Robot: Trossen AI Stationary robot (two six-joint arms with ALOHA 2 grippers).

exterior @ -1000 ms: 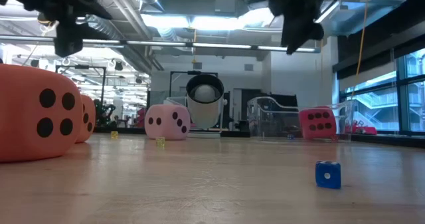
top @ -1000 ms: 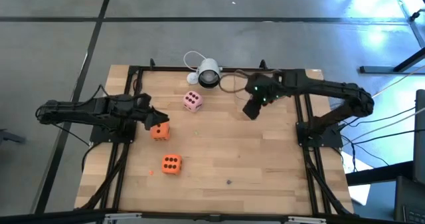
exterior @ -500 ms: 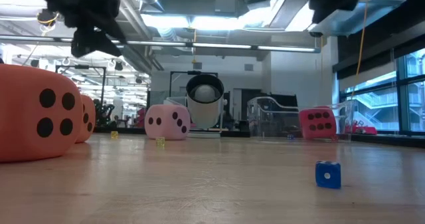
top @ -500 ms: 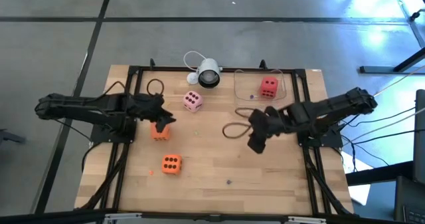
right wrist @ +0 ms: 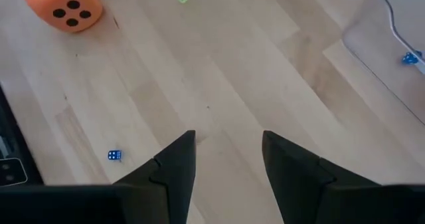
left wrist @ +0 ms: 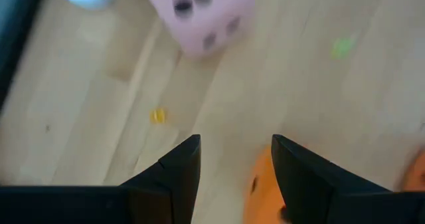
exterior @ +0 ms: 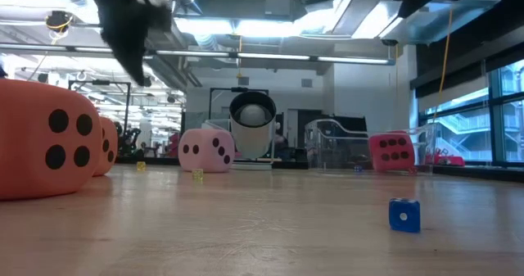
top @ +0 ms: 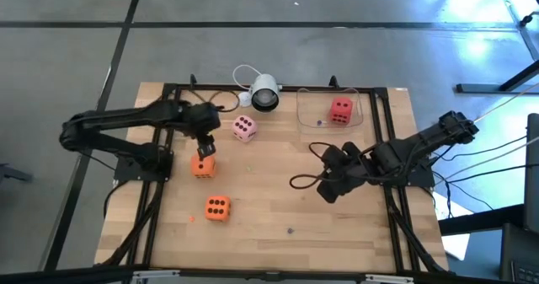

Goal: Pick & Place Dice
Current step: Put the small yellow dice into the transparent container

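Left gripper (left wrist: 231, 159) parted, hovering over worktop (top: 278, 208): orange die (top: 202, 165) directly beneath, pink die (top: 244, 128) just ahead. Right gripper (right wrist: 224, 154) parted too (nothing between fingers), red die (top: 341, 109) well apart inside clear tray (top: 313, 111).

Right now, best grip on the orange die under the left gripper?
Take the upper orange die across two opposite flat side faces, coming straight down. It sits flat on the table with open space on all sides, and the left gripper, open, hovers just above it.
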